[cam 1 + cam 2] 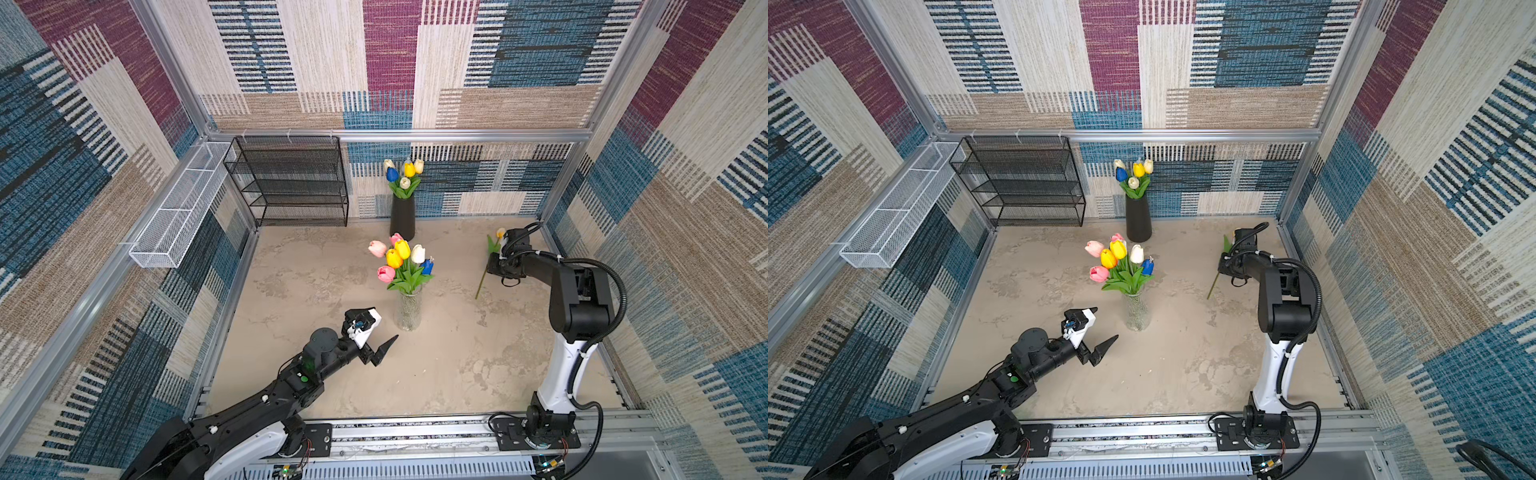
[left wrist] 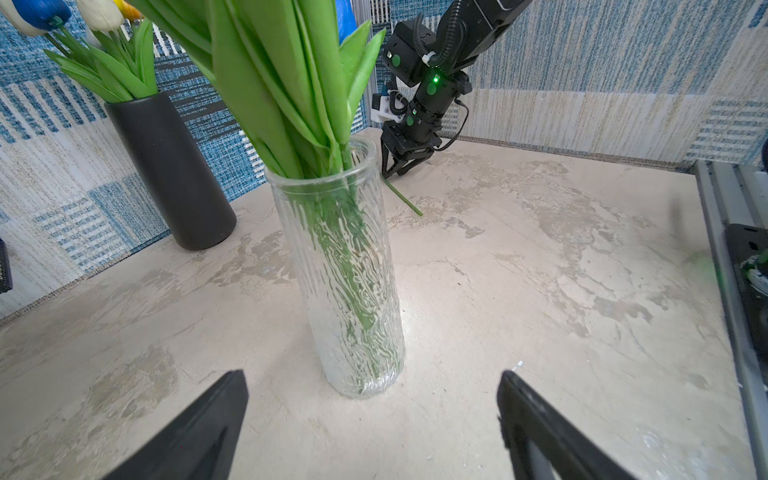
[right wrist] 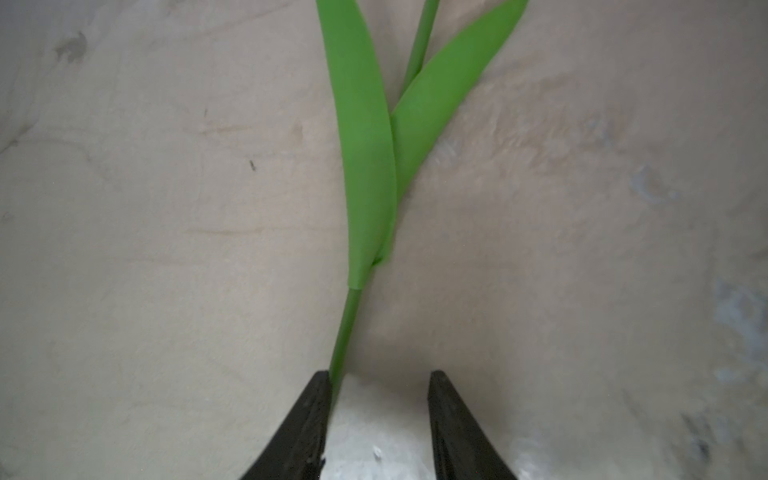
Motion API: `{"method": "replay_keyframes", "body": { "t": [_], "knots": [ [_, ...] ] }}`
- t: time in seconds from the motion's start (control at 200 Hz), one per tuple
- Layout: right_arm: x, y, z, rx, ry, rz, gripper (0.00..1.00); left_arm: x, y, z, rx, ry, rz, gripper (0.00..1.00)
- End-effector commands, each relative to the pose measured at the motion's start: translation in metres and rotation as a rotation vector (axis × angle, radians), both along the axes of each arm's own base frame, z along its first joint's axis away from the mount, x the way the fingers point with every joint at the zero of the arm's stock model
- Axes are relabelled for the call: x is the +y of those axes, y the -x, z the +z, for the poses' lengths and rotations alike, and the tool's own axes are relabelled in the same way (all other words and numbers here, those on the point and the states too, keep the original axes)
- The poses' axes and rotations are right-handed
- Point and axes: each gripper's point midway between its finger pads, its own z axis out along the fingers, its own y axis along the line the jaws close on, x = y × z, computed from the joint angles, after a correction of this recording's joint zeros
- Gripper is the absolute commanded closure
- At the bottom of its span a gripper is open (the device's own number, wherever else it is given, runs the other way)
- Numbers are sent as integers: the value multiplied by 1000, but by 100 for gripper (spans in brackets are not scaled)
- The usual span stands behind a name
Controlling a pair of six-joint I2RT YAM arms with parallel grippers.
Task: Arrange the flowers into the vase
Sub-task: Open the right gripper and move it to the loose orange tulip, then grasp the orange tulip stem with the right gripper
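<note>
Left gripper (image 2: 371, 374): we see it spread wide, near the glass vase (image 2: 345, 291).
Right gripper (image 3: 378, 374): part-spread, 1 tulip stem (image 3: 347, 328) against 1 finger.

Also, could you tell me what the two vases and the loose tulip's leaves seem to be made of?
Clear vase: likely glass, transparent with a rippled surface that distorts the stems inside. Black vase: matte, no glare; ceramic or plastic, I cannot tell which. Loose tulip's leaves: smooth, evenly green, probably moulded plastic or rubber.
</note>
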Motion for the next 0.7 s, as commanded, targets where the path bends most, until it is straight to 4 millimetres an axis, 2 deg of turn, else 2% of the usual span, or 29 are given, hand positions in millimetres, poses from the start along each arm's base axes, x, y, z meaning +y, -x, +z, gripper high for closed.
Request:
{"method": "replay_keyframes", "body": {
  "t": [0.0,0.155,0.386,0.461,0.556,0.696],
  "knots": [
    [0,-3,-4,15,28,-14,57,-4,1,12,-48,17,-23,3],
    [-1,-5,-9,37,50,-28,60,-4,2,13,-48,23,-26,4],
    [9,-10,25,-34,29,-25,59,-4,1,13,-47,23,-24,3],
    [9,-11,27,-41,27,-30,59,-4,2,12,-44,23,-25,3],
    [9,-13,23,-42,22,-32,58,-4,2,13,-47,25,-25,3],
    [9,-18,0,5,22,-34,60,-4,2,13,-46,25,-25,3]
  ]
}}
